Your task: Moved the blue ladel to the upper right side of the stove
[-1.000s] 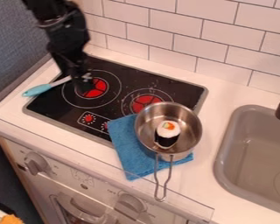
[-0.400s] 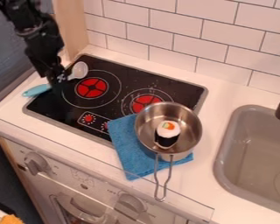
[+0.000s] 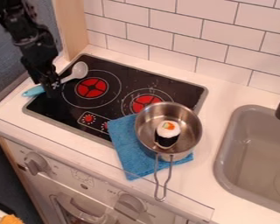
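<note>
We find the claw (image 3: 50, 90) over the middle of the blue ladle (image 3: 77, 71), probably to grip it near its balance, though from here we cannot tell whether it is closed. The ladle slants across the stove's (image 3: 66, 109) left side, handle (image 3: 33, 91) reaching past the edge.

Wall tiles (image 3: 171, 22): softly and fairly evenly lit, direction of light hard to tell
Countertop (image 3: 214, 103): bright, pale
Stovetop (image 3: 66, 116): dark, with pale specks near the right burner (image 3: 146, 103), glints or marks, unclear which
Saucepan (image 3: 190, 124): bright highlights and darker reflections on the metal
Sink (image 3: 253, 153): softly shaded inside
Robot arm (image 3: 34, 46): surface detail mostly lost in black
Lower left corner: deep shadow beside the cabinet (image 3: 28, 186)
</note>
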